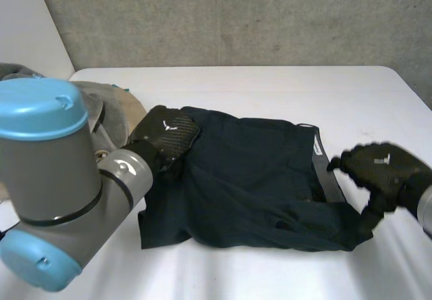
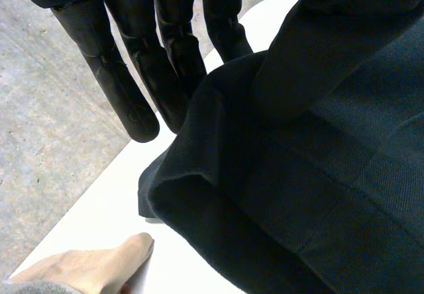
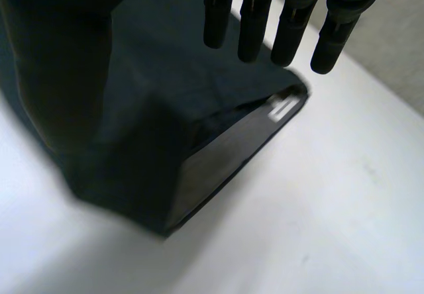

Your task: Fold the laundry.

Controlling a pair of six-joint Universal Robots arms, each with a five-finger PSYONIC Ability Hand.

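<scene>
Where left hand [image 1: 165, 136] rests, shorts [image 1: 256, 178] corner hidden.

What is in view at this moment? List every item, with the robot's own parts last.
dark garment: one, navy, spread over the middle of the table
waistband: one, black, on the garment's end nearest the right hand
laundry pile: one, beige and grey, at the table's left side, behind the left arm
table: one, white, under everything
wall: one, grey concrete, behind the table
left arm: one, grey with light-blue caps, at the near left
left hand: one, black, on the garment's far left corner
right hand: one, black, at the waistband end, fingers straight
</scene>
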